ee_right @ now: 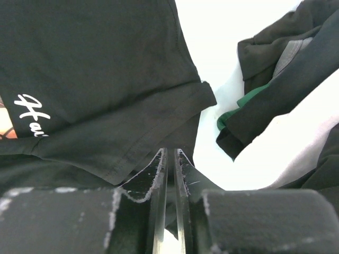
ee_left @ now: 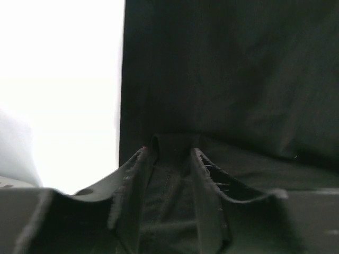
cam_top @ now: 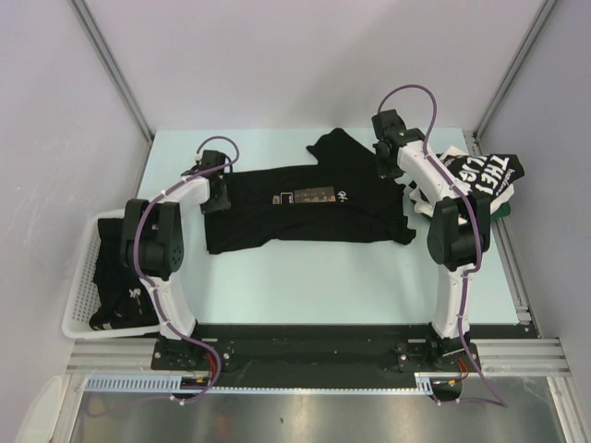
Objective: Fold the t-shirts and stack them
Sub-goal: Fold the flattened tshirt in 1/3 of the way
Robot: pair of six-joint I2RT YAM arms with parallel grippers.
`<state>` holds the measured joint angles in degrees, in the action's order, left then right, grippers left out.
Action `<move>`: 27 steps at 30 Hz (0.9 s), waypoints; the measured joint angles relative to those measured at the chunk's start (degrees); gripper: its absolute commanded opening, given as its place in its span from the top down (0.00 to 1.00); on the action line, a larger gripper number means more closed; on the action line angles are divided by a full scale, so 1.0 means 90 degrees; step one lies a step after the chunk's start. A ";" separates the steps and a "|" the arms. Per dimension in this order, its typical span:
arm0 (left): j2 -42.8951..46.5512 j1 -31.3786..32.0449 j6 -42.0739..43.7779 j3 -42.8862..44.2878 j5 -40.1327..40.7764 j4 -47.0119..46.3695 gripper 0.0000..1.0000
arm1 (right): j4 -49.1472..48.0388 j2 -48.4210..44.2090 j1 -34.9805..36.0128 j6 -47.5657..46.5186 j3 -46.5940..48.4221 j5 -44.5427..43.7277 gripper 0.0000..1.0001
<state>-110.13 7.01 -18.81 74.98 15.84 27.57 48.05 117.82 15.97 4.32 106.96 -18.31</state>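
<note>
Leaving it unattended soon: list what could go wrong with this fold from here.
1. The left pincer is open at the left edge of the black t-shirt; closing there may bunch extra layers.
2. The right pincer sits at the sleeve beside the lettered pile at the table edge; a wide swing could snag it or push it off.

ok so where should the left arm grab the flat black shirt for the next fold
By its left edge, coming from the left. The shirt lies flat and that straight edge is free on the table, right under the left fingers.
</note>
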 measured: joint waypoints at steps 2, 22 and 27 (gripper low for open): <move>0.0010 0.0000 0.0036 0.0061 0.0068 -0.0024 0.47 | -0.0010 0.0010 0.0015 -0.0015 0.0080 -0.0027 0.84; -0.1503 -0.0515 0.0430 0.2645 0.0379 -0.0423 0.38 | -0.0160 0.0231 0.0158 -0.0036 0.0406 0.0185 0.84; -0.2103 -0.0787 0.0364 0.2958 0.0316 -0.0325 0.38 | -0.0185 0.0107 0.0061 -0.0039 0.0131 0.0185 0.83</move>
<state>-129.05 -0.08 -15.53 101.60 18.68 24.64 46.39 118.78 16.51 3.97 108.14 -16.64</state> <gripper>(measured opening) 0.622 0.164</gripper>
